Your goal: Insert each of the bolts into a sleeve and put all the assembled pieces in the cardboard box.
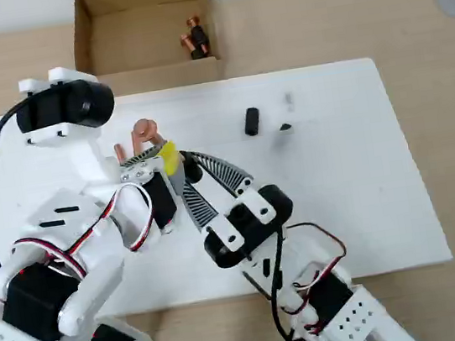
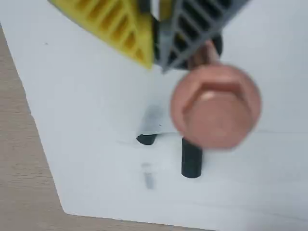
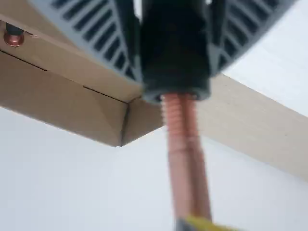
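My left gripper [image 1: 164, 155], with one yellow and one grey finger, is shut on the shaft of a copper bolt [image 1: 146, 133], whose hex head [image 2: 216, 106] faces the left wrist camera. My right gripper [image 1: 190, 174] is shut on a black sleeve [image 3: 175, 53]. The bolt's threaded shaft [image 3: 185, 154] enters the sleeve's end. Both grippers meet over the white board's [image 1: 343, 205] middle left. The cardboard box [image 1: 144, 29] stands at the back and holds assembled pieces [image 1: 194, 38].
A loose black sleeve [image 1: 252, 121] lies on the board right of the grippers, with a smaller black piece [image 1: 286, 127] beside it. The wooden table [image 1: 447, 106] surrounds the board. The box's corner [image 3: 122, 130] is close behind the held parts.
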